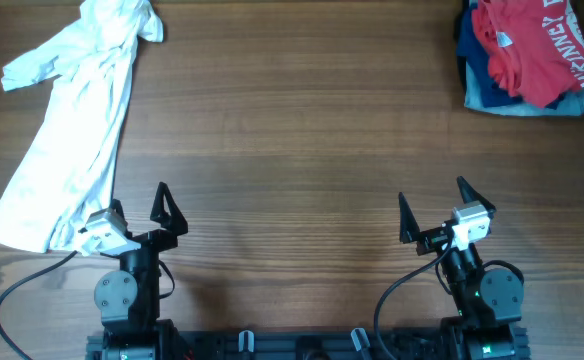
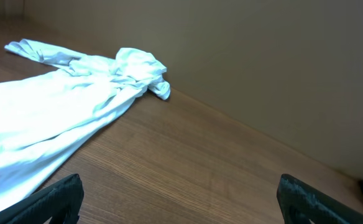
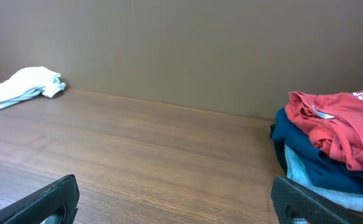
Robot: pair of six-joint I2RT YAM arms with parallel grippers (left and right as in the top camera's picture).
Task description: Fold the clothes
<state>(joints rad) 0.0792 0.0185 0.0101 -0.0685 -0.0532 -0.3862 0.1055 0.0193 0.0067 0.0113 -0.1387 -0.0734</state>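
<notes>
**White shirt strung out at the left edge, both claws waiting spread**

The white T-shirt [image 1: 67,125] lies along the left side of the overhead frame, stretched in a long rumpled band from the upper left down to the lower left, where its hem end comes just beside the left claw [image 1: 137,205]. It is bunched and twisted, not spread flat, with a knot of fabric at the far end; no lettering shows from this side. Lying so, it would likely need opening out on the counter [image 1: 292,130] before any fold can be made.

Both arms sit at the bottom of the frame with nothing between their fingers. The left claw is spread wide, and so is the right claw [image 1: 434,205]; in each wrist view the two fingertips stand far apart at the lower corners with bare wood between.

In the upper right corner lies a stack of other clothing: a red garment [image 1: 532,45] with white lettering on top of blue garments [image 1: 487,85], well apart from the shirt. No box, basket or tray is in view; everything lies directly on the counter.
</notes>
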